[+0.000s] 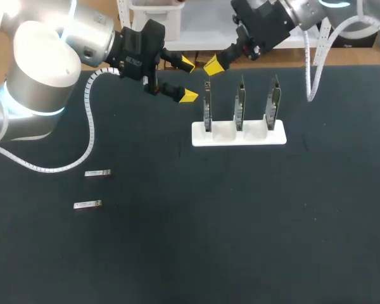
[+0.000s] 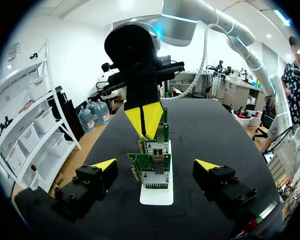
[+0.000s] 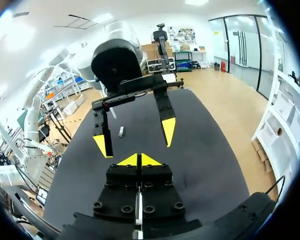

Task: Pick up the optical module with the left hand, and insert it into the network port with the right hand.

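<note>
Two small silver optical modules [image 1: 97, 173] [image 1: 87, 204] lie on the black table at the left, far from both grippers. One module [image 3: 121, 131] shows beyond the left gripper in the right wrist view. My left gripper [image 1: 187, 80] [image 2: 155, 167] hangs open and holds nothing, just left of the white stand [image 1: 239, 134] with three upright network cards [image 1: 207, 107]. The cards [image 2: 152, 167] stand straight ahead of its fingers. My right gripper [image 1: 213, 64] [image 3: 139, 160] is shut on nothing, facing the left gripper [image 3: 135, 137] tip to tip above the leftmost card.
The white stand [image 2: 155, 194] sits at the back middle of the table. White cable conduits [image 1: 88, 120] trail from both arms over the mat. The table's back edge [image 1: 342, 66] runs just behind the stand.
</note>
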